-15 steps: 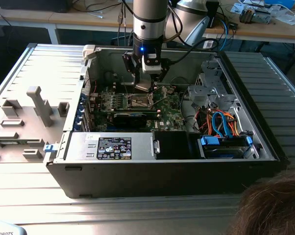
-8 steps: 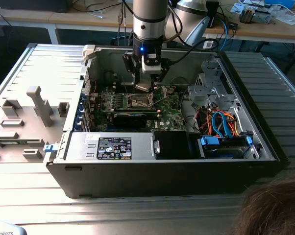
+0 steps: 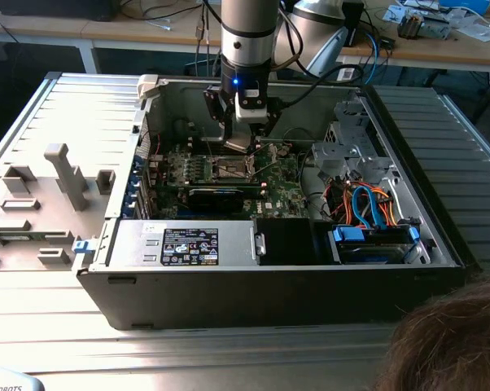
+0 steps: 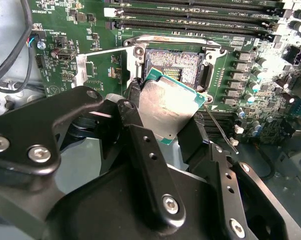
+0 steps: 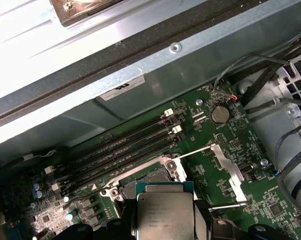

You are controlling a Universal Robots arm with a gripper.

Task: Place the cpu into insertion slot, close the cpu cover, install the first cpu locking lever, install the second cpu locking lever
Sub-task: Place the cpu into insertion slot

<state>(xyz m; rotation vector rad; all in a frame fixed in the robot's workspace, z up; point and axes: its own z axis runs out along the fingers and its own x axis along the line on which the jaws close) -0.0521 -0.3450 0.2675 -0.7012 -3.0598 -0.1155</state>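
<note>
While your black gripper clamps the small silver-grey square cpu by opposite edges, chip tilted over dark insertion slot w/ silvery rim, socket uncovered, mem slots close alongside, tight clearance

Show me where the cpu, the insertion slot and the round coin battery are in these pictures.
cpu (image 4: 168, 107), second wrist view, middle of its silver metal top.
insertion slot (image 4: 175, 60), second wrist view, its exposed pin field.
coin battery (image 5: 220, 114), first wrist view, centre of its round face.
</note>
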